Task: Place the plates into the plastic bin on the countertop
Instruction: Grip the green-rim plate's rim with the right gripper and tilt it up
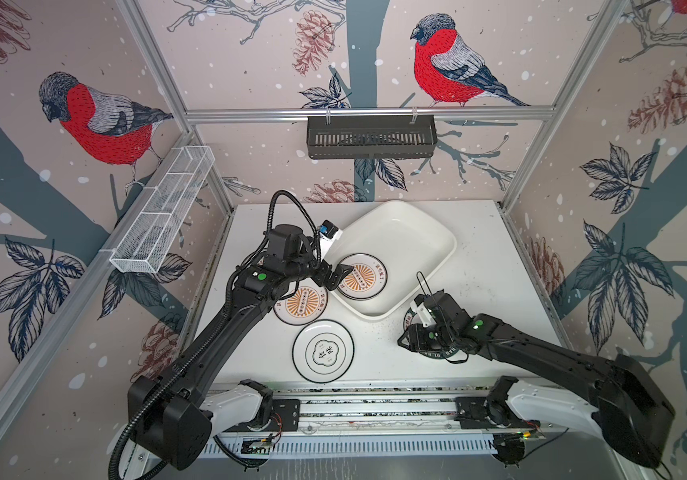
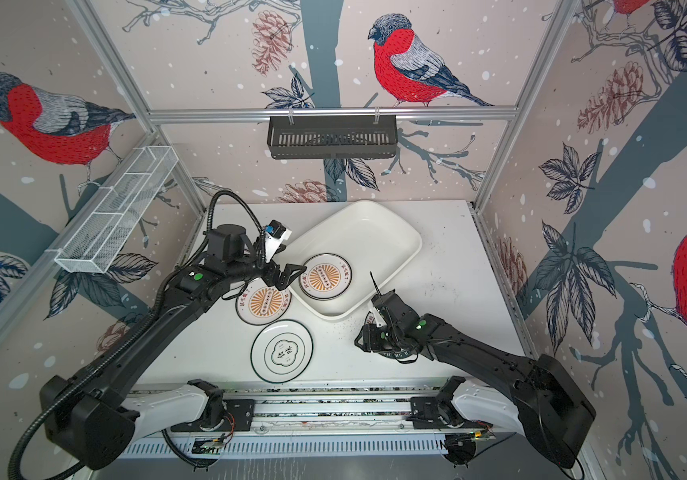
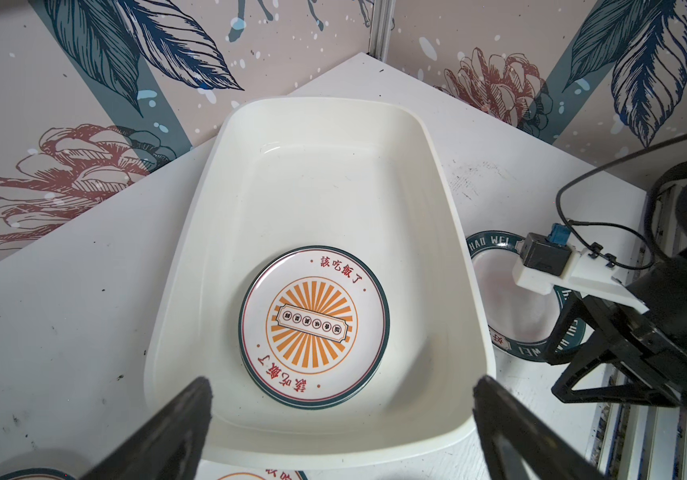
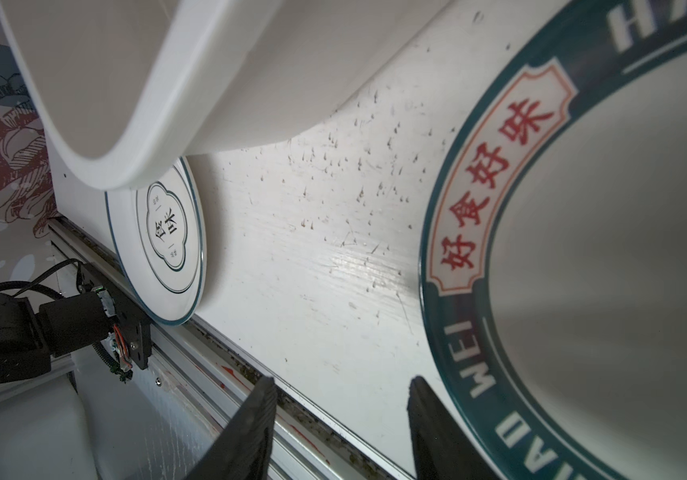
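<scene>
Hovering above the plastic bin's (image 1: 410, 226) lower-left rim at frame centre: left gripper (image 1: 339, 277), jaws wide apart and empty. One sunburst plate (image 1: 361, 277) lies flat inside the bin. On the countertop (image 1: 483, 274), lower centre: second sunburst plate (image 1: 303, 306) and emblem plate (image 1: 323, 351). Right gripper (image 4: 339, 384), jaws partly apart and holding nothing, is just beside the green-rimmed plate (image 4: 583, 257).

The plastic bin (image 3: 325, 199) is smooth white plastic with a soft sheen. The sunburst plate (image 3: 313, 324) inside it has a glossy, glazed-looking face. The countertop (image 4: 333, 249) is white and semi-gloss, scratched and flecked with dark marks. The green-rimmed plate (image 4: 583, 270) appears smooth and satin. The wire-mesh rack (image 1: 163, 212) is white-coated mesh. The wall basket (image 1: 371, 137) is matt black. The frame rail (image 1: 250, 114) is bare silver metal.
</scene>
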Controlling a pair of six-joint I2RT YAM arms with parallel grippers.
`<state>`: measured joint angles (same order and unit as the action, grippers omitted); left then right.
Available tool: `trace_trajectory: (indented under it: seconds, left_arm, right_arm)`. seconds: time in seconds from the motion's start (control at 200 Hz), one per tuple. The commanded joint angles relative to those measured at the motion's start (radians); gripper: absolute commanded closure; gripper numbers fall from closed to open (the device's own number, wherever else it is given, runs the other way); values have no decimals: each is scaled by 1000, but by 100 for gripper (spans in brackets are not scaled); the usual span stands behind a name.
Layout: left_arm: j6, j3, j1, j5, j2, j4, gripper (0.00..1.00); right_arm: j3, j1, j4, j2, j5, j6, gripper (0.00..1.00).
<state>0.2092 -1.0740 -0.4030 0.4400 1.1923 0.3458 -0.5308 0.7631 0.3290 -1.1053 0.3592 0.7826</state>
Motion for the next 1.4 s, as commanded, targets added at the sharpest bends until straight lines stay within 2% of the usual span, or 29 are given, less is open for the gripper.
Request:
trace_trajectory:
  seconds: [0.0,0.375,0.62,0.78,0.966,1.396]
  left_arm:
    - [13,-8,-2,-10,5,-16,3]
    - [12,-11,-2,16,-4,-22,3]
    - [12,3,-3,26,-2,-26,3]
    - [6,16,-2,43,-16,-34,3]
    - [7,16,-5,59,-20,-36,3]
    - [37,42,-3,75,-40,-30,3]
  right_arm:
    - [-8,-16,48,26,8,-20,48]
    - [-24,-171,142,148,-112,30,49]
    - [-3,-381,181,264,-194,42,48]
    - [32,-560,224,302,-186,16,47]
    - [83,-689,257,345,-178,4,46]
    - [217,-732,195,356,-35,10,49]
